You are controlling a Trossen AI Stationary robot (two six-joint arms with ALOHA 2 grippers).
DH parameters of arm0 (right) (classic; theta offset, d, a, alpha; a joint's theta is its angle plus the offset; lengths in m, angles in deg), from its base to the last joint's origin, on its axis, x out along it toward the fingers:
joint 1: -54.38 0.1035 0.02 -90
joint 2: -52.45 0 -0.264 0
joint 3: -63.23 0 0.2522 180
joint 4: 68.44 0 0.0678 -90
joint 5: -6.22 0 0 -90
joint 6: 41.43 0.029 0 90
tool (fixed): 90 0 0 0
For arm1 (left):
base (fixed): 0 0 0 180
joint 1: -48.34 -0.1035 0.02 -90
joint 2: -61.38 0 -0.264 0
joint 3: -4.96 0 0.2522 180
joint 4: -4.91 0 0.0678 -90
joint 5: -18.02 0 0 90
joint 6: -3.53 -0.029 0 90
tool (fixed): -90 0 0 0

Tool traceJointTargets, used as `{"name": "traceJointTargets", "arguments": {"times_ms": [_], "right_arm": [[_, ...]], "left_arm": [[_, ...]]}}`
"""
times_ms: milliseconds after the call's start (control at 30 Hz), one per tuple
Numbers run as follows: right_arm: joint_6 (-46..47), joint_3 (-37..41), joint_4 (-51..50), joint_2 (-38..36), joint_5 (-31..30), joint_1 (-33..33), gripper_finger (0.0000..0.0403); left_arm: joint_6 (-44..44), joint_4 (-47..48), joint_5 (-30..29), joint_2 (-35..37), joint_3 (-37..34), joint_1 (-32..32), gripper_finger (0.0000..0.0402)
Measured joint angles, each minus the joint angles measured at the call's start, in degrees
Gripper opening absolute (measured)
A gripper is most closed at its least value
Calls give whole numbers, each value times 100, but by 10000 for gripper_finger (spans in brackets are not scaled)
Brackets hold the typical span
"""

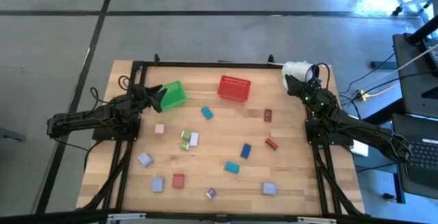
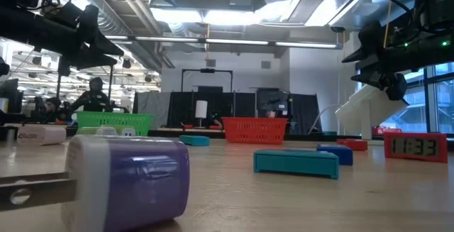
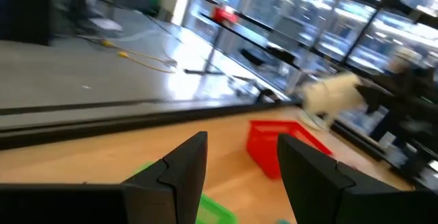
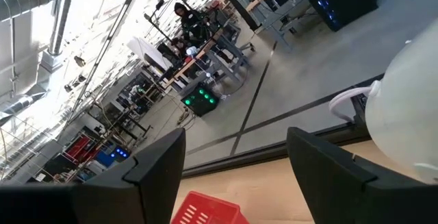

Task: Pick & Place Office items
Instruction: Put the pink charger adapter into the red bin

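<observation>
Scattered office items (image 1: 194, 140) across mid-table

The right gripper (image 4: 236, 176) has its two dark fingers (image 4: 154, 166) spread apart with nothing between them; just beyond them a corner of the red mesh basket (image 4: 205, 210) sits on the wooden table (image 4: 260, 183); a white rounded object (image 4: 407, 107) rises beside the basket; a person (image 4: 188, 18) stands far off in the room.

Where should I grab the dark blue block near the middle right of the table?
Grip the dark blue block from above, fingers across its narrow width; it lies flat and slightly tilted, with bare wood on all sides. The right gripper, open near the table's far right corner, looks the closer one. The left gripper is open over the green basket.
</observation>
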Motion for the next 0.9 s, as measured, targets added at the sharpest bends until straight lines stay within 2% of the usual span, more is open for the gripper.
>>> {"name": "traceJointTargets", "arguments": {"times_ms": [133,367,600,733,900], "right_arm": [[0,1,0,0,0,0,258],[-4,-1,0,0,2,0,258],[-11,-1,0,0,2,0,258],[-9,-1,0,0,2,0,258],[-9,0,0,0,4,0,258]], "left_arm": [[-263,-206,732,-14,0,2,173],[-309,-765,1250,-37,0,2,173],[-514,-2102,2137,-220,6,2,173],[-610,-2844,2339,-537,7,2,173],[-484,-3157,2339,-1119,9,2,173]]}}
